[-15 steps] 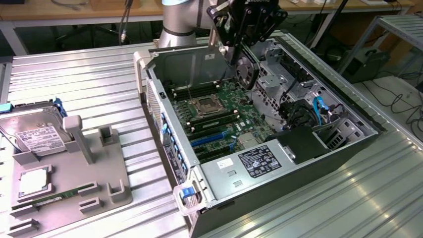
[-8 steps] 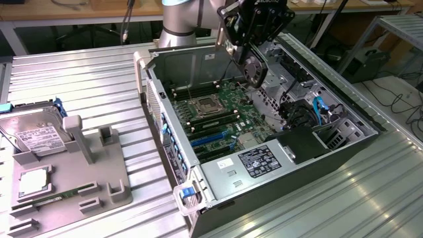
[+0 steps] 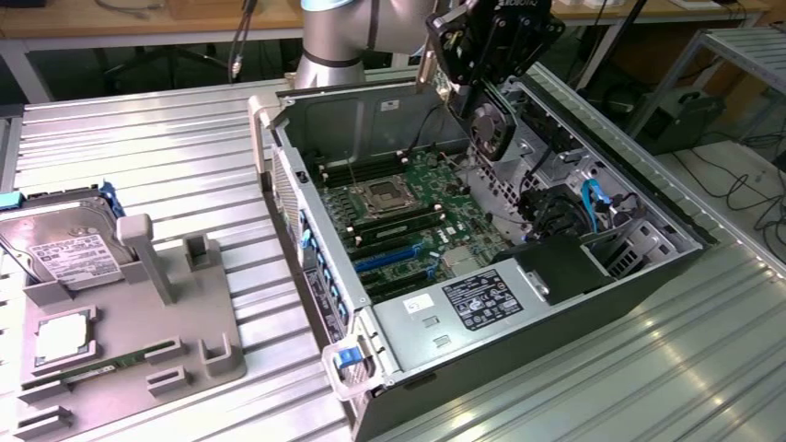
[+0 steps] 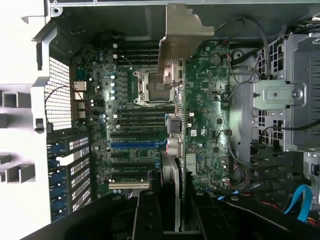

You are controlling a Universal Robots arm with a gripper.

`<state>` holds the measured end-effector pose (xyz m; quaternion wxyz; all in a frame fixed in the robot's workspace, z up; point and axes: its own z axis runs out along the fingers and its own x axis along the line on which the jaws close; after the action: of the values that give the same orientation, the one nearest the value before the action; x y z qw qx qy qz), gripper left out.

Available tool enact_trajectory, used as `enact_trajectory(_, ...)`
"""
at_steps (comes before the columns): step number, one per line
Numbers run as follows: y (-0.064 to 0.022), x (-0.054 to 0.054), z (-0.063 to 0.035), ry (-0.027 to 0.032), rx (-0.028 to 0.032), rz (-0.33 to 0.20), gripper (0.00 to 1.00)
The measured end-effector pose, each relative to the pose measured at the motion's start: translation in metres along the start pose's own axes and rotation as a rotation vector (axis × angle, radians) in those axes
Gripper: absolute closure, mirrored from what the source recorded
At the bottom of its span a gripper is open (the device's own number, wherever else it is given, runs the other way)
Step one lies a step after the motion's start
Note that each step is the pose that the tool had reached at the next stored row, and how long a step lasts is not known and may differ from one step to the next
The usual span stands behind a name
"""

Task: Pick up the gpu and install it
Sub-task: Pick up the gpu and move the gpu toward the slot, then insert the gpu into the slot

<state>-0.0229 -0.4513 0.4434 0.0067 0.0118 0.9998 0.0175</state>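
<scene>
- gpu (image 3: 492,124): off the table, hanging over the open computer case (image 3: 322,129), fan face toward the exterior camera. The wrist view sees it edge-on, with the end bracket (image 4: 179,45) nearest to the camera.
- gripper (image 3: 498,51): clenched on the card, at 12 o'clock of it in the exterior view.
- Key relation: the blue expansion slots (image 3: 396,261) lie at 7 o'clock of the card, well apart. The card's long axis looks crosswise to them (judgement).
- Hidden: connector edge not made out; the card masks part of the CPU socket (image 4: 150,90).
- hard drive (image 3: 68,244) on the grey fixture (image 3: 184,322), 9 o'clock of the case.
</scene>
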Motion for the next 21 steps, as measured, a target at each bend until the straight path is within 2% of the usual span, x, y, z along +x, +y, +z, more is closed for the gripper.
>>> enact_trajectory(14, 0.0001, 0.0, 0.0001, 0.0001, -0.0002, -0.005, 0.73)
enact_trajectory(21, 0.0, 0.0, 0.0001, 0.0018, -0.0009, -0.054, 0.73)
